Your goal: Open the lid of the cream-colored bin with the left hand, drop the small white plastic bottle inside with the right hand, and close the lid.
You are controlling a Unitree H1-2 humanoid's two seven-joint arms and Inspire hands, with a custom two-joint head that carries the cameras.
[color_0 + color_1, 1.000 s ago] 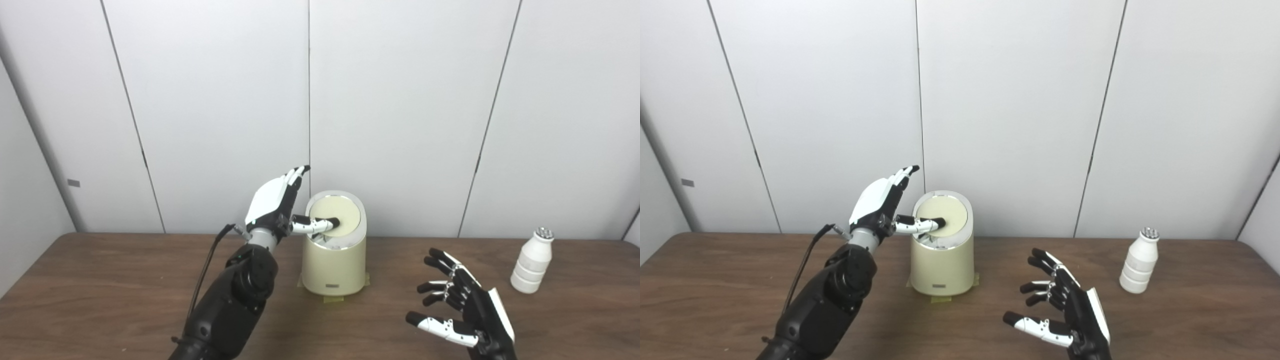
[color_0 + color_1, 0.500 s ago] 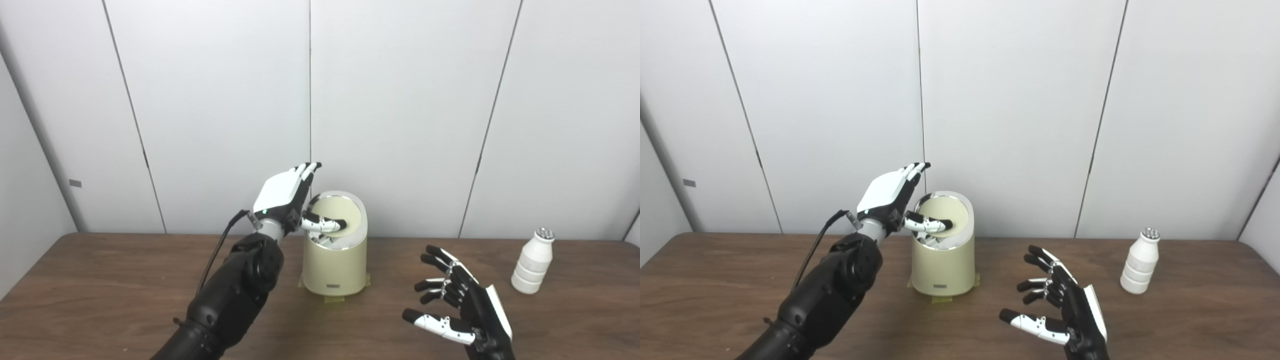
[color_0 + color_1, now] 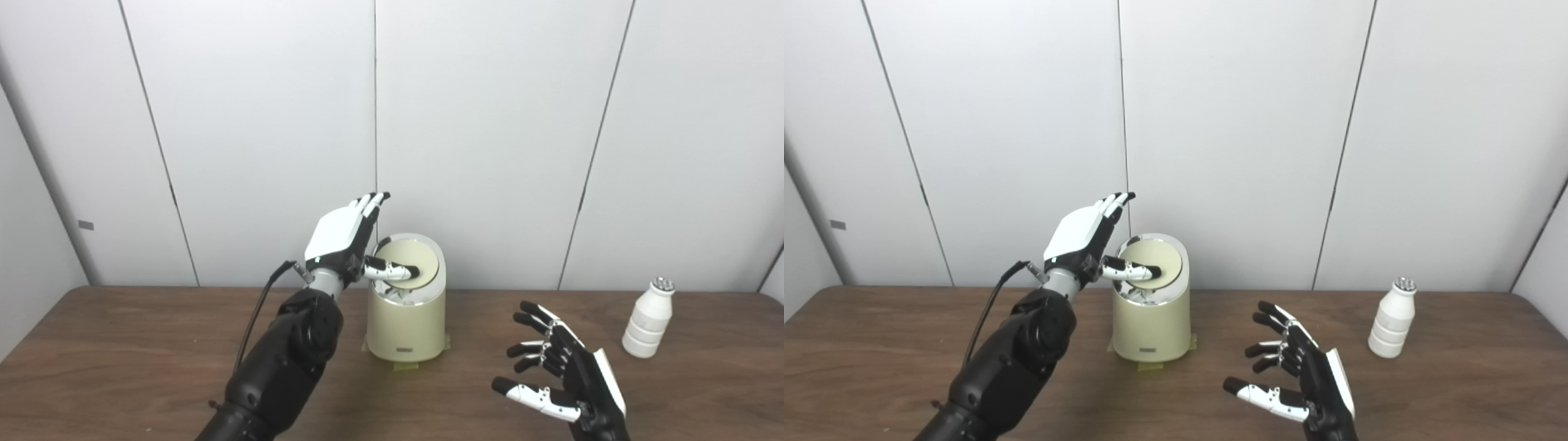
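The left robot hand (image 3: 344, 236), fingers spread, is touching the tilted lid (image 3: 407, 263), while the right robot hand (image 3: 560, 376) is hovering partly open above bare tabletop (image 3: 122, 355).

One bin (image 3: 405, 318) — one bottle (image 3: 647, 318) — two hands.

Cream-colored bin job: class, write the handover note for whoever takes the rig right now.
Left hand: open, fingers raised beside the bin, thumb lying on the lid, which looks partly tilted open.
Right hand: partly open, empty, above the table, short of the bottle.
White bottle: upright at the far right, untouched.
Done: lid contacted, opening seemingly begun.
Left: finish opening, fetch the bottle, drop it in, close the lid.
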